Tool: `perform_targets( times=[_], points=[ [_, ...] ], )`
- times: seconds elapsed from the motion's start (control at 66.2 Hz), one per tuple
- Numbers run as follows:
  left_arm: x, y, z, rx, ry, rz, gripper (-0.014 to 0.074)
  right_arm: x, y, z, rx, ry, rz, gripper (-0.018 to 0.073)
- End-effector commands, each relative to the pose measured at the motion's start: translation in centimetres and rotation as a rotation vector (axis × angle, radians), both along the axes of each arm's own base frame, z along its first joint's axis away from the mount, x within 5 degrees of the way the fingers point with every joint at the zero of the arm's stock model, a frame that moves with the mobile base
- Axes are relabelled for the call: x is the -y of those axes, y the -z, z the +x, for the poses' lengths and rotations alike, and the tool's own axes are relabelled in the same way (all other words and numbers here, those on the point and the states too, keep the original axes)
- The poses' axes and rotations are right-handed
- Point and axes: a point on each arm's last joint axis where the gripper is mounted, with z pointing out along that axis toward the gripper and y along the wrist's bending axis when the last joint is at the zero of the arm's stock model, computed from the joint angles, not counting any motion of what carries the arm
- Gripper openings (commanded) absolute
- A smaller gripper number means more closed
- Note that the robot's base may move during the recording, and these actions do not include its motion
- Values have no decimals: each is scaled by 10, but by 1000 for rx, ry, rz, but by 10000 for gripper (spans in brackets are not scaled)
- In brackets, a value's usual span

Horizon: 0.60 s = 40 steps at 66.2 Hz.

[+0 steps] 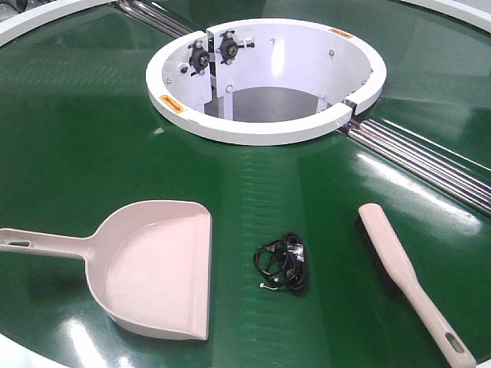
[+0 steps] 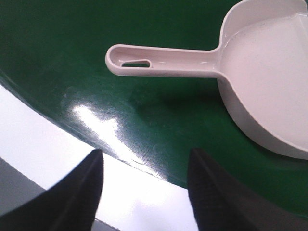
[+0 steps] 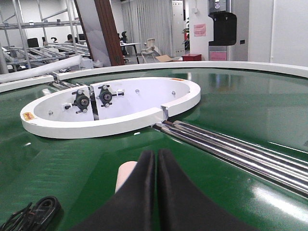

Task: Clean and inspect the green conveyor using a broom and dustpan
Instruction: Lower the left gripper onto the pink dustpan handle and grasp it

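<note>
From the front: shows the wide glossy dark-green conveyor belt carrying a pale beige-pink plastic dustpan at left, mouth turned right, a long flat beige plastic broom with dark bristles at right, and a small tangled black cable bundle between them, touching neither. No arm in sight here.

From the left wrist: looks down on the dustpan's long holed handle, lying flat on the belt ahead of the dark left fingers, spread apart and empty above the white belt rim.

From the right wrist: finds the right fingers pressed flat together, gripping nothing, with the broom's rounded end peeking out just beyond them.

Probable trouble from here: risks shoving the broom along the slick belt if lowered while clenched; risks snagging the cable in the bristles, or pushing it toward the silver metal rollers, during sweeping; risks a twisting dustpan if pinched too shallowly on that thin handle.
</note>
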Motion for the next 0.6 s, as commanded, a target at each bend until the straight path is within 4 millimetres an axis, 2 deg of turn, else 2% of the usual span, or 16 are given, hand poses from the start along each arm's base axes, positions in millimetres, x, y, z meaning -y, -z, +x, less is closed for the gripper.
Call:
perform_targets(
  times=[0.0,0.347,0.589],
  points=[
    [1,-13,5,70,2,-15,392,0,0,-1,70,-2,-3,-10],
    [4,-13,5,70,2,-58,391,0,0,-1,70,-2,-3,-10],
    [4,-14,6,43,31,-23,412,0,0,-1,70,-2,-3,-10]
  ],
)
